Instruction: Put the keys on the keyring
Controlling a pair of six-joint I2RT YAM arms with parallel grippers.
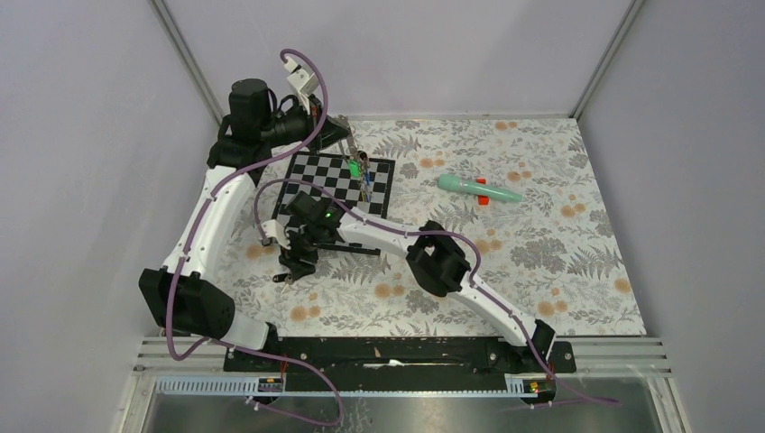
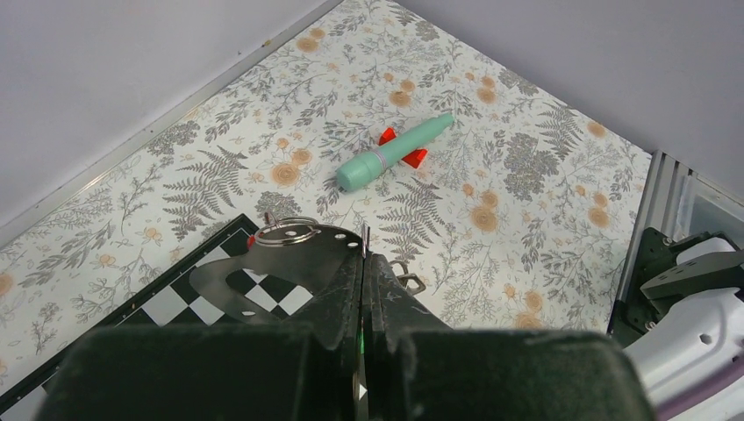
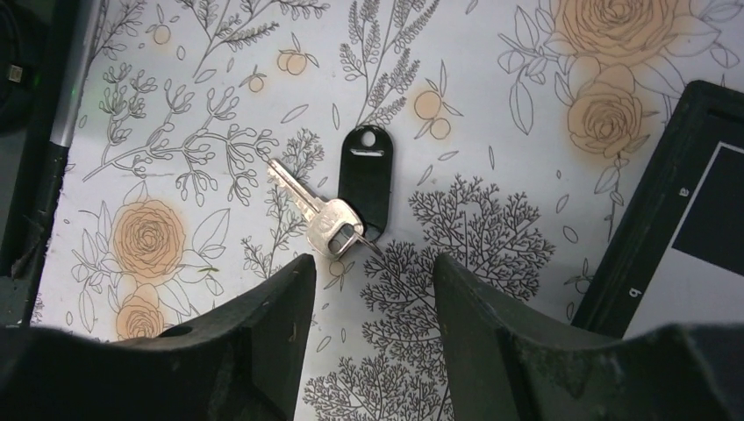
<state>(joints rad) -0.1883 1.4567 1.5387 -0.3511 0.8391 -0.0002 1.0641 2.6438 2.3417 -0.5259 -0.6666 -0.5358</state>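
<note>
My left gripper is raised at the back left and shut on the flat grey metal plate of the keyring, whose end sticks out between the fingertips. Keys with green and blue tags hang from it over the checkerboard. A small split ring with a bit of red shows beside the left finger. My right gripper is open, low over the floral cloth, just short of a silver key joined to a black tag. That key also shows in the top view.
A black-and-white checkerboard lies at the back left, its edge close to the right gripper. A teal tube with red fins lies on the cloth to the right. Grey walls close the back and sides.
</note>
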